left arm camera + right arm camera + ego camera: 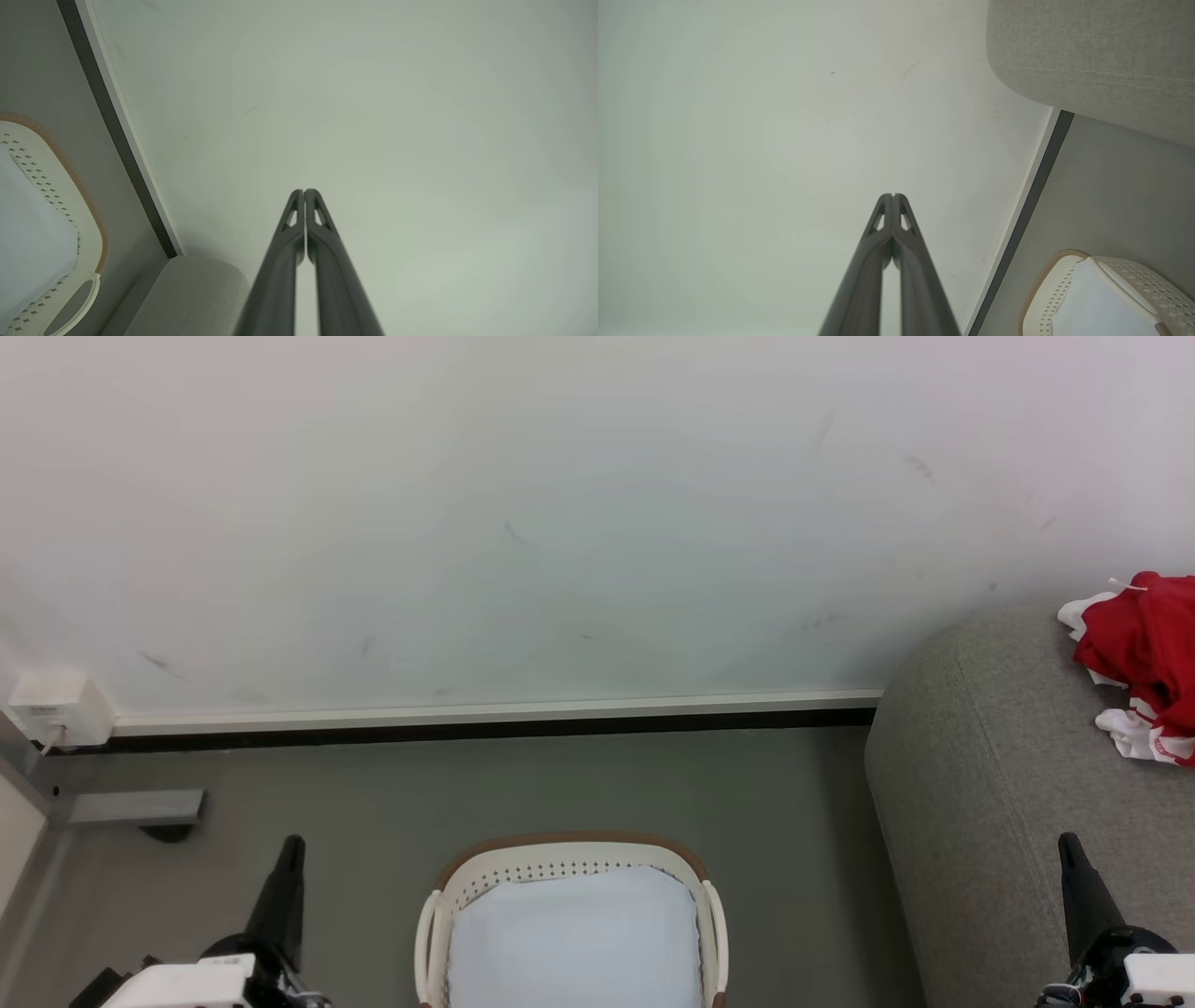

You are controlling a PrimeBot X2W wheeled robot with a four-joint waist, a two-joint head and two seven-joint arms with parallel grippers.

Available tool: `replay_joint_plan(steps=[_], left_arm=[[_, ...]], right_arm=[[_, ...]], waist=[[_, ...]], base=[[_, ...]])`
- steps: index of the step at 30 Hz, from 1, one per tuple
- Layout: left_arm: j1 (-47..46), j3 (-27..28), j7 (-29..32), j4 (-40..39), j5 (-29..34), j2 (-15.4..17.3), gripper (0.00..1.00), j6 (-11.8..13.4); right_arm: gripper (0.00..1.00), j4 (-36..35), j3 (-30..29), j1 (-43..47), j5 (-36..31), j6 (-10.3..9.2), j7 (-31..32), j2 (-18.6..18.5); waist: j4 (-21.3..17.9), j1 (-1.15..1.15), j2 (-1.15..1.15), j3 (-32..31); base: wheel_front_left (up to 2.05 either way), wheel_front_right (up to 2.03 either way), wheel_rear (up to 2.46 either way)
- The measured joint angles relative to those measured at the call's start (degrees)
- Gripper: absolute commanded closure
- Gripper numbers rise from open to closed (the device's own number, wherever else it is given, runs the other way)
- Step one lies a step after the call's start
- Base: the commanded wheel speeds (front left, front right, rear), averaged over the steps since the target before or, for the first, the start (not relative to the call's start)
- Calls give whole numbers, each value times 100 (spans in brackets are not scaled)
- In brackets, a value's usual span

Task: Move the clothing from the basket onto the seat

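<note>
The cream basket [569,863] with its brown rim stands on the floor at the bottom centre, holding just its white liner. Red clothing [1144,649] with white trim lies bunched on the grey seat [980,775] at the far right edge. My left gripper [291,845] is shut at the lower left, left of the basket, nothing between its fingers. At the lower right my right gripper [1067,845] is shut in front of the seat. In the left wrist view the shut left gripper [303,191] points at the wall, basket [88,233] to its left. The right wrist view shows the shut right gripper [893,196], the seat [1092,60] and the basket [1129,275].
A pale wall [523,513] with a white and dark skirting board [485,721] runs behind the basket. A white socket box [58,709] and a grey bracket [135,807] sit at the far left. Grey floor [794,821] lies between the basket and the seat.
</note>
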Motion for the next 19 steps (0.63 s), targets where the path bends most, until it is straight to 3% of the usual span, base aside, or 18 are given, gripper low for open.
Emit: replay_joint_plan(steps=[19], left_arm=[[0,0,0,0,0,0,100,0]], right_arm=[[100,0,0,-1,0,-1,0,0]], waist=[[0,0,0,0]], base=[[0,0,0]])
